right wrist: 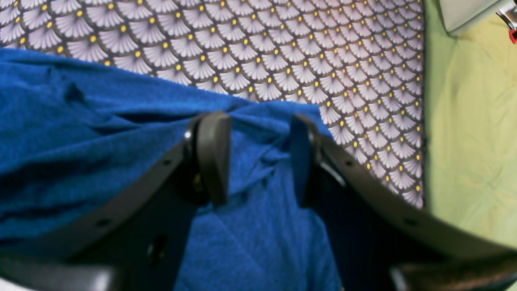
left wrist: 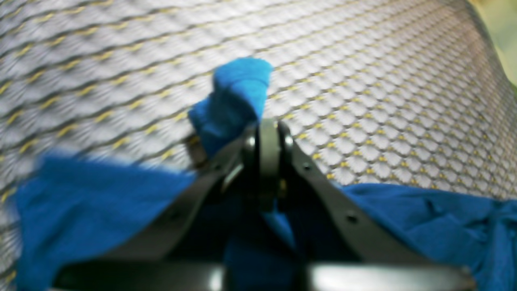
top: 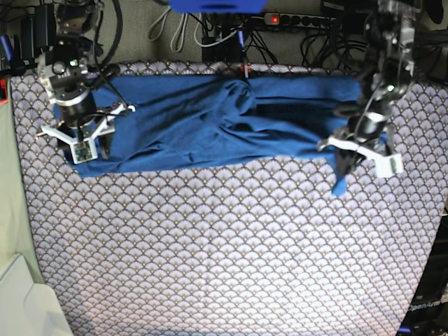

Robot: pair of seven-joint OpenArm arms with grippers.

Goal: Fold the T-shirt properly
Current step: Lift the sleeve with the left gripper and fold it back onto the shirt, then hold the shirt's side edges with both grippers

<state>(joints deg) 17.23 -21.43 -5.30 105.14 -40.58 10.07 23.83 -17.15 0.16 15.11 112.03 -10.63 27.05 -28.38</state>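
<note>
Clamping a bunched blue corner of the T-shirt in the left gripper, jaws together. Spreading apart over the opposite corner with the right gripper, not yet gripping. Needing the left gripper's corner carried back and outward first, then laid on the folded shirt.

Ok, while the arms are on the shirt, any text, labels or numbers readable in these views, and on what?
"OpenArm": white lettering on the dark robot base at the bottom right corner of the base view; its end is cut off or too small to read.
T-shirt: no print or label visible.
Patterned tablecloth: a scallop pattern only, no text.
Wrist views: no writing.
</note>
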